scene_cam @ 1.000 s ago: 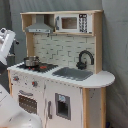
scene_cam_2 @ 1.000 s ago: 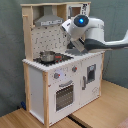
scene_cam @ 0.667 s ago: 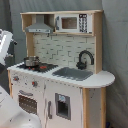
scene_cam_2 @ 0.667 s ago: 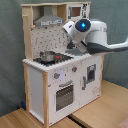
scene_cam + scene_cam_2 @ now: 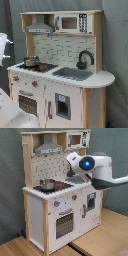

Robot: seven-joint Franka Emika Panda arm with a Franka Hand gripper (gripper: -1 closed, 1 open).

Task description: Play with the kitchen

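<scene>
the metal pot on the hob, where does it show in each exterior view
First exterior view: the pot sits at left of centre, on the hob at the counter's left end.
Second exterior view: the pot sits left of centre, on the hob, with the arm to its right.
Shared landmark: the grey hood hangs above the pot in both exterior views.

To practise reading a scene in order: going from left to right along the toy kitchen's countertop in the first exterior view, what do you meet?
Metal pot on the hob → sink → black faucet → bare rounded end of the countertop.
</scene>
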